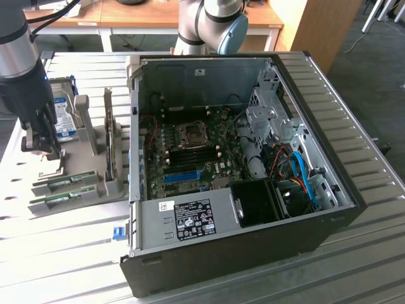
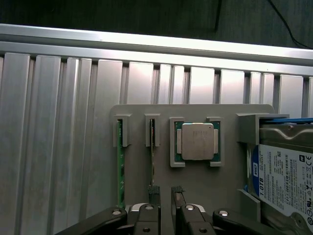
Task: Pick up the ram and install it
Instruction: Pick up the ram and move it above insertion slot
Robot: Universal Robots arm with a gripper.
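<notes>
Because the ram [image 2: 152, 147] stands on its long edge in a slotted bracket of the grey holder [image 2: 195, 186], its thin upper edge faces the gripper [image 2: 165, 192], which hangs just above it. The jaws stand apart with nothing between them; bare holder shows through the gap, and the stick's line runs under one jaw rather than down the middle, so nothing is gripped. That spread looks meant to straddle a thin board.

Just beside it, a second green stick [image 2: 120, 166] stands parallel in its own bracket. On the ram's other side a processor [image 2: 197, 142] lies flat in a square pocket, and beyond that a hard drive [image 2: 286, 181] leans in a cradle.

Farther off on the slatted table [image 1: 57, 266], the computer case [image 1: 253, 253] lies on its side with the panel off, so the motherboard [image 1: 190, 149] faces upward, presumably for access from above.
</notes>
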